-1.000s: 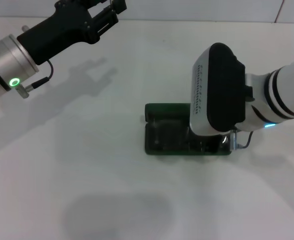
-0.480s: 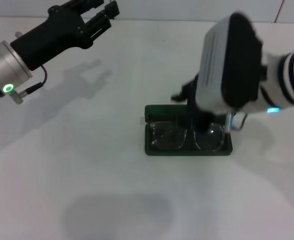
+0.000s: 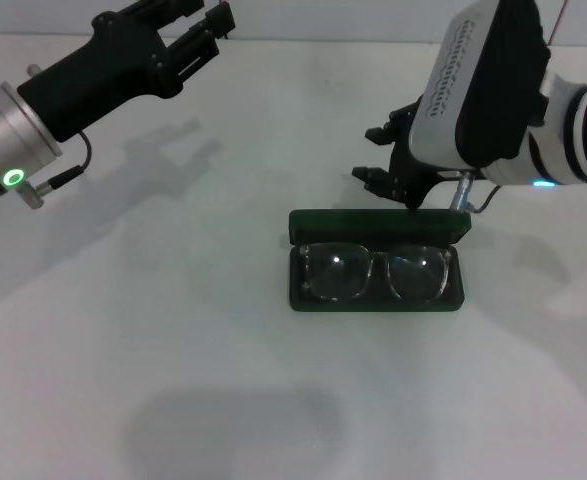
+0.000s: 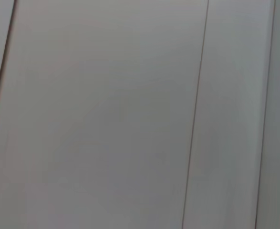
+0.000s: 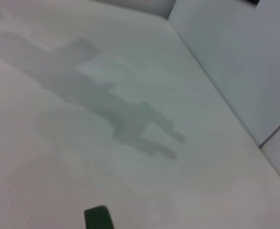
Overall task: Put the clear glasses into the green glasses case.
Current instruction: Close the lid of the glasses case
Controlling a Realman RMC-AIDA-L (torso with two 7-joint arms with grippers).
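Observation:
The green glasses case [image 3: 303,296] lies open in the middle of the white table, its lid standing up along the far side. The clear glasses [image 3: 375,273] rest inside it, lenses up, filling its width. My right gripper [image 3: 375,155] hovers just behind and above the lid, open with nothing between its fingers. My left gripper [image 3: 205,22] is held high at the far left, well away from the case, open and empty. In the right wrist view only a corner of the green glasses case [image 5: 98,218] shows. The left wrist view shows just wall panels.
The white table [image 3: 173,350] spreads around the case on all sides. A pale wall runs along the far edge [image 3: 303,20]. Arm shadows fall on the table to the left of the case.
My right gripper has lifted and drawn back behind the lid, uncovering the glasses in the case. The left arm has barely shifted.

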